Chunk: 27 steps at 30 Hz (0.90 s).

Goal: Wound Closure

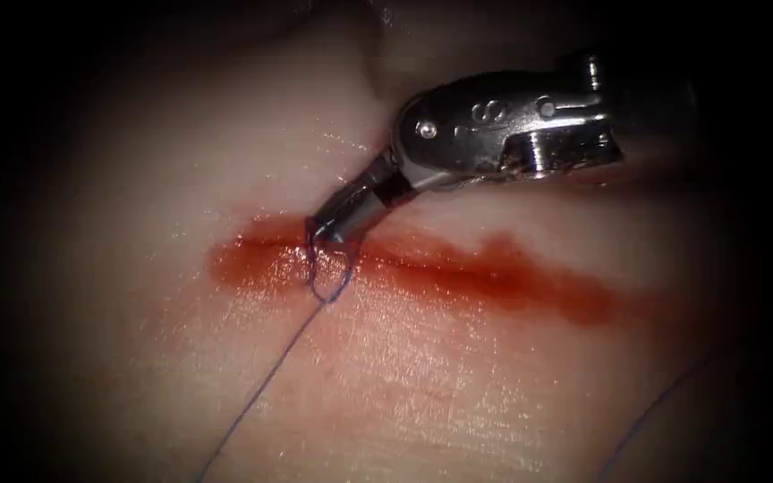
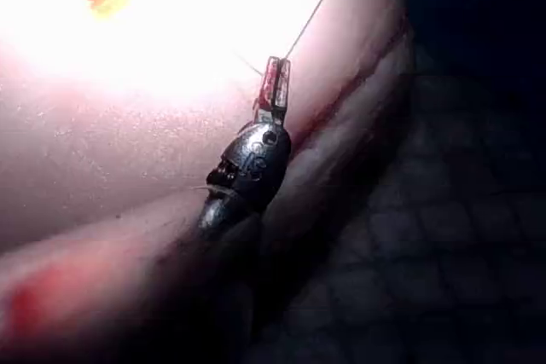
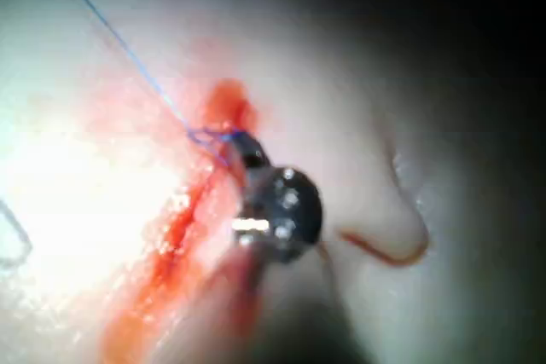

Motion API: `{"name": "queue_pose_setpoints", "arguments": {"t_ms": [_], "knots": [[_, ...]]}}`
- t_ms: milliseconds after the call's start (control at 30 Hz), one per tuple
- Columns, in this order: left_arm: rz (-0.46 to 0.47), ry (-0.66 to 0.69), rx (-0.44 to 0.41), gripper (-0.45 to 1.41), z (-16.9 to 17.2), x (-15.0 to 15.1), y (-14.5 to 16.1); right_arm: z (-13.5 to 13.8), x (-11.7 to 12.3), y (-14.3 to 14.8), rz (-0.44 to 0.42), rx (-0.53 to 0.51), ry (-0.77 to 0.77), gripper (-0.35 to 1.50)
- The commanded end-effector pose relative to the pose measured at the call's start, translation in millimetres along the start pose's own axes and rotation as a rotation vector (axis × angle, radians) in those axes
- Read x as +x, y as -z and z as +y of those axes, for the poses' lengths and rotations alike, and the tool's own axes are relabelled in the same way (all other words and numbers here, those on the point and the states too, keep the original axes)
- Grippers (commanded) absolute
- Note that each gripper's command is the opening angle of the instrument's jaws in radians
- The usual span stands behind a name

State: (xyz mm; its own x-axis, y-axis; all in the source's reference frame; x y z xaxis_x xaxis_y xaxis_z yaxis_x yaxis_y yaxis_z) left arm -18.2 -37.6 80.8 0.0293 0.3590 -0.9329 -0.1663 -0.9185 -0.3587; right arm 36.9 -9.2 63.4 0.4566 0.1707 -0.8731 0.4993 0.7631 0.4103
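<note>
The cut [image 1: 494, 273] runs across the tissue [image 1: 449, 394], stained with red fluid. My right tool [image 1: 319, 237] comes in from the right, and its tip rests on the left end of the cut. Its jaws are shut on the blue thread [image 1: 270, 376], which forms a small loop [image 1: 328, 288] just below the tip and then trails down to the left. The right wrist view has the same tool [image 3: 241, 149] at the cut [image 3: 183, 210], with thread [image 3: 128, 49] leading away from it. My left tool [image 2: 276, 74] is shut on thread [image 2: 316, 6], which rises taut from its tip.
A second stretch of thread [image 1: 664, 407] lies on the tissue at the lower right. In the left wrist view the tissue's edge [image 2: 375, 66] drops to a dark gridded mat [image 2: 461, 236]. A fold of tissue [image 1: 378, 63] rises behind the right tool.
</note>
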Motion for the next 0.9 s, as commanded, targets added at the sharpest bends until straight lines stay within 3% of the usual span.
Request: {"name": "queue_pose_setpoints", "arguments": {"t_ms": [33, 367, 900], "knots": [[0.000, 0.011, 0.000, -0.45, 1.3, -0.7, 0.0, 0.6, -0.2, -0.8, 0.000, 0.000, 0.005, -0.35], [-0.005, 0.030, 0.026, -0.45, 5.3, -0.9, 2.7, 1.9, 0.7, -0.5, -0.005, -0.008, 0.015, -0.35], [-0.005, 0.051, 0.031, -0.45, 8.2, -1.3, 1.0, 4.8, -2.0, 0.4, -0.143, -0.183, 0.006, -0.35]]}}
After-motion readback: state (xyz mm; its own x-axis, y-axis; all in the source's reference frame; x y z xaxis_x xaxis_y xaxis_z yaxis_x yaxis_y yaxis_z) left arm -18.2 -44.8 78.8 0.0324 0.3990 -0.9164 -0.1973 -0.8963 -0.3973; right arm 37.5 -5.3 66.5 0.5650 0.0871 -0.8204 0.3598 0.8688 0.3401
